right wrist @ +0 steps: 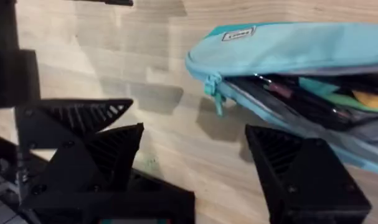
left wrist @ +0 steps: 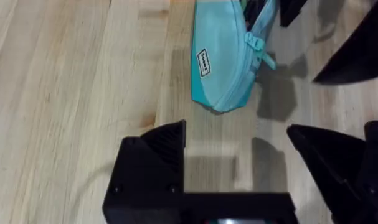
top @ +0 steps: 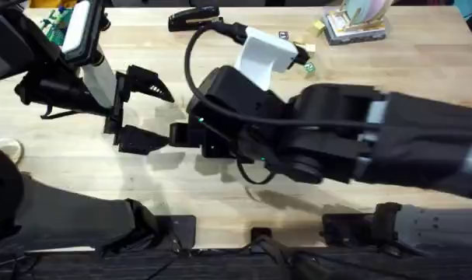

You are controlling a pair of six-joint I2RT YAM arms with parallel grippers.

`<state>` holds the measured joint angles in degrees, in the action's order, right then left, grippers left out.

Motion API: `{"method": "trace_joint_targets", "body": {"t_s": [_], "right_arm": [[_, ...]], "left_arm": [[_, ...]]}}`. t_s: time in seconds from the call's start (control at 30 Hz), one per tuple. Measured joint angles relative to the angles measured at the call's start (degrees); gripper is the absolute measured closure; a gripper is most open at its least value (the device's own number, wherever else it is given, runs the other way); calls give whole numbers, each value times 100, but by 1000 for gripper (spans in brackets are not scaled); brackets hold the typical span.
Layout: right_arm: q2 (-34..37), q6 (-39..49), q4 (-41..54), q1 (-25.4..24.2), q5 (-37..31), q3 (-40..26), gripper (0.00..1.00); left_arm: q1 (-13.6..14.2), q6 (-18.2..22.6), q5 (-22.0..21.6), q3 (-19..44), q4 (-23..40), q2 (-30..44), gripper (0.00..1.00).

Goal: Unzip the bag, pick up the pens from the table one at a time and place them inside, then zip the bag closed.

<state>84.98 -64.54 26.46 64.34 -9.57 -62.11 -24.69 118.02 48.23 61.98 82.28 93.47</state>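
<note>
Wooden table [left wrist: 64,93] bears the bag [right wrist: 288,50] – unzipped, pens [right wrist: 307,106] inside; both tools gape, gripping nothing

The bag [right wrist: 288,43] was soft matt teal cloth with a plastic-looking zipper pull [left wrist: 256,45]; the table [left wrist: 64,93] was smooth pale wood.

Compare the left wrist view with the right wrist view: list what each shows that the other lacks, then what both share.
Left wrist view: the bag's closed end from outside, bare table beside it. Right wrist view: the bag's unzipped mouth with dark and coloured contents inside. Both: the teal bag, its white label, the zipper pull, the wooden table, and open black fingers.
</note>
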Motion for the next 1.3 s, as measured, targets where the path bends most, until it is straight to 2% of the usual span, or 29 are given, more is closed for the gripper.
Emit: {"method": "trace_joint_targets", "body": {"t_s": [0.3, 0.37, 0.4, 0.8, 0.93, 1.3], "right_arm": [[674, -104, -614, 0, -123, 0, 3], [777, -111, -675, 0, -243, 0, 3], [853, -128, -698, 0, -514, 0, 3], [853, -173, -823, 4, -1267, 0, 13], [853, -174, -921, 4, -1357, 0, 117], [853, -177, -955, 4, -1464, 0, 561]], "left_arm": [[0, 0, 2, 0, 1, 0, 7], [0, -2, 0, 0, 2, 0, 7], [0, 0, 2, 0, 0, 0, 7], [0, -2, 2, 0, 2, 0, 7], [0, 0, 2, 0, 2, 0, 7], [0, 0, 2, 0, 0, 0, 7]]}}
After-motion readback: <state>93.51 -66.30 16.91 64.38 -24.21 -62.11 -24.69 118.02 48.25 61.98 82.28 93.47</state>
